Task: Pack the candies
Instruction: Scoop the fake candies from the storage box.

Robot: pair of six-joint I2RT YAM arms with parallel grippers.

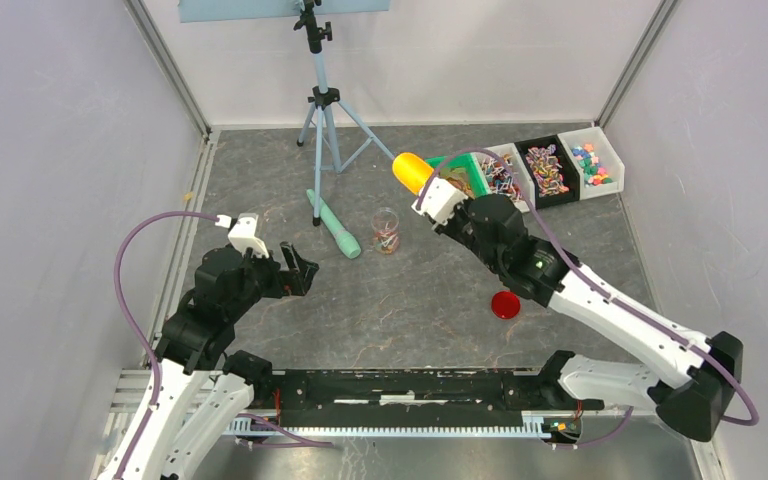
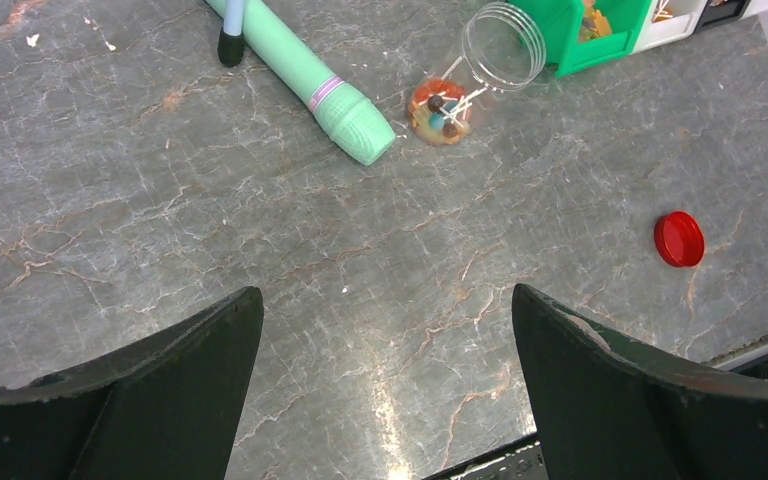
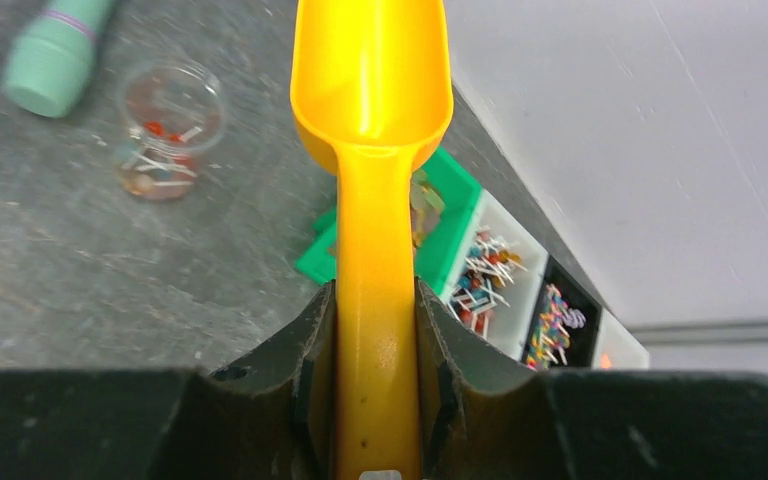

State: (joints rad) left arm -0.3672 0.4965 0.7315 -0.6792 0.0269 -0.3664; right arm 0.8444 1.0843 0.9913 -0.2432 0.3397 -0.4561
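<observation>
Orange scoop [image 3: 370,90] clamped by its handle in my R gripper [image 3: 372,340], bowl left of the green bin [image 3: 457,205]. Most candies [image 1: 545,168] sit in bins at far-right corner, a few in the clear jar [image 2: 470,75] mid-counter. L gripper [image 2: 385,335] spread wide, hovering nr left edge, holding nothing.

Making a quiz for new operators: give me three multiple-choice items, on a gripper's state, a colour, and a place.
1. How do the fingers of the left gripper stand? A wide apart; B pressed together; C hidden from view.
2. What colour is the scoop held by the right gripper? A blue; B orange; C black.
3. Where is the red lid? A in the scoop; B between the left fingers; C on the bare table.
Key: A, only table shows between them; B, the right wrist view shows it orange; C, it lies alone on the table.
</observation>
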